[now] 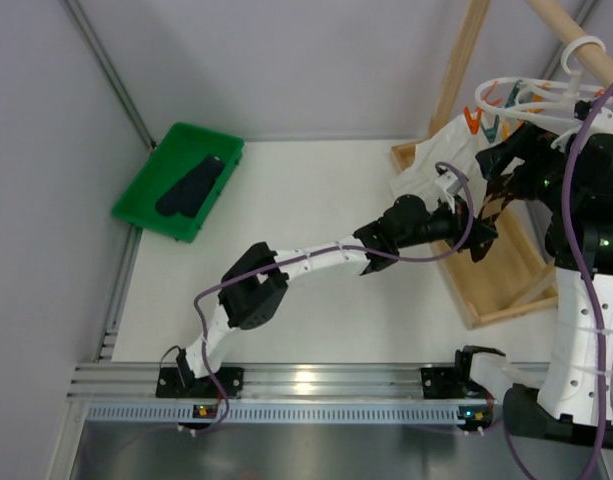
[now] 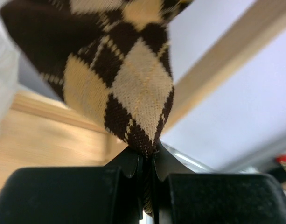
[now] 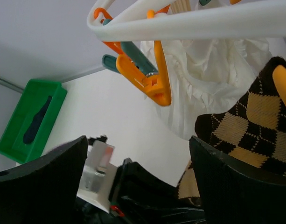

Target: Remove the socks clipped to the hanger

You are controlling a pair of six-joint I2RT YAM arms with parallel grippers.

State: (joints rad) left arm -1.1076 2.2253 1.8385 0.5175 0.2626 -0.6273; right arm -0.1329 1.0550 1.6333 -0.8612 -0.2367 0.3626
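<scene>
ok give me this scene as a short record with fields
left pincer: shut on the lower tip of the argyle sock
right pincer: open, just below the hanger, near an orange clip
argyle sock: hanging beside the white cloth
green tray: far left in the top view, holding one dark sock
wooden rack: far right, carrying the hanger
</scene>
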